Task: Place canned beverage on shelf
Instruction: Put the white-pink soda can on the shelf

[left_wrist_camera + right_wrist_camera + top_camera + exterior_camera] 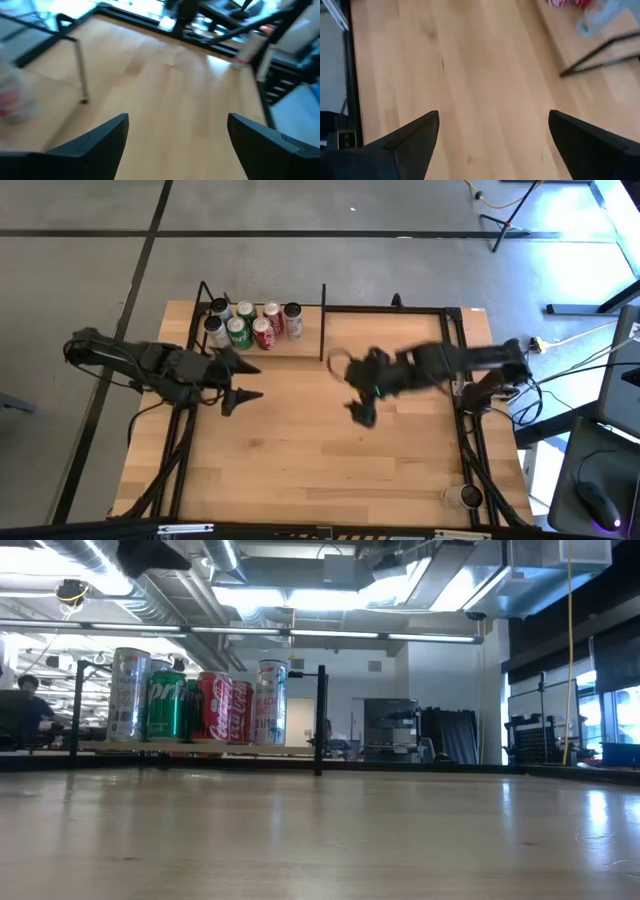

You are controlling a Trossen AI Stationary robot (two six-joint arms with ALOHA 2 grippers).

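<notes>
While both arms hang over the bare wood, nothing is held.
Shelf [262, 345]: far-left part of the tabletop [300, 450].
Cans [252, 325]: seven, upright on the shelf, clustered.
Left pincer [248, 380]: spread wide, empty, just beside the shelf's near edge.
Right pincer [360, 410]: spread wide, empty, mid-tabletop, apart from the shelf and cans.
</notes>
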